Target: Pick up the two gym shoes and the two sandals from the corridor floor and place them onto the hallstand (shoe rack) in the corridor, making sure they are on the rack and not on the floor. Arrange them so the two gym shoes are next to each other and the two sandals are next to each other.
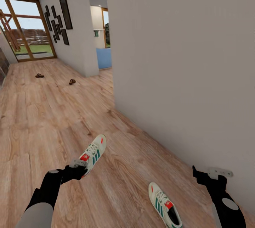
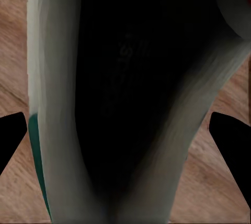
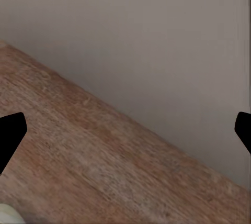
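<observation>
The head camera is looking down the corridor over the floor (image 1: 46, 121). The left wrist camera is looking closely at a gym shoe, the right one at this same floor (image 3: 94, 166) and the wall.

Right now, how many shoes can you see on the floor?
3. One gym shoe is held in the left gripper, off the floor; another gym shoe lies nearer the right arm. Two sandals lie far down the corridor: one toward the window, one by the wall corner.

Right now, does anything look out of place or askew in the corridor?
Footwear is scattered: one gym shoe lies on the floor, the other is held in the left gripper, and two sandals sit separated far down the floor. Nothing looks damaged.
</observation>
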{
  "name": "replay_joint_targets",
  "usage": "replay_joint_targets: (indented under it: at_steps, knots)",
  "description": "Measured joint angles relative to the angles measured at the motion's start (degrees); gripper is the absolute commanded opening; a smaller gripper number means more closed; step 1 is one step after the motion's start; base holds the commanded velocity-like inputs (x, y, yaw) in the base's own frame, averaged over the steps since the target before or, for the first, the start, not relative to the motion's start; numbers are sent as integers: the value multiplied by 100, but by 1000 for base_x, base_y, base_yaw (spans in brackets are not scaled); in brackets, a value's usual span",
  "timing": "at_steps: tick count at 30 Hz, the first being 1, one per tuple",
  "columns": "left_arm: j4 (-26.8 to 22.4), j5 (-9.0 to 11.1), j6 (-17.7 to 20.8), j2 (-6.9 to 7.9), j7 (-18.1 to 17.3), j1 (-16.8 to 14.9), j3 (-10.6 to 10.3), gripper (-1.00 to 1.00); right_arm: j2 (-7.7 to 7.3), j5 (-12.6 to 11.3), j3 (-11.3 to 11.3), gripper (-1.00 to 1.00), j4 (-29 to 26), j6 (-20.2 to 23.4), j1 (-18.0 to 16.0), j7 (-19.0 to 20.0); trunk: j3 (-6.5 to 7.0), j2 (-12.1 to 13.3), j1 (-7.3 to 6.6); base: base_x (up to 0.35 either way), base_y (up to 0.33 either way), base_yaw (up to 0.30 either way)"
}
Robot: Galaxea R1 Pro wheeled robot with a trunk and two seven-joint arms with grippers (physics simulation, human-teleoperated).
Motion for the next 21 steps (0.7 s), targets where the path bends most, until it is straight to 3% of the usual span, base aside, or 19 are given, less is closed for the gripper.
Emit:
replay_joint_targets:
  at_steps: [21]
  knots:
    - [42,9,-7,-41,-1,0,0,-100,0,0,0,100,-13,2,0,0,128,0,1,-239,-211,198]
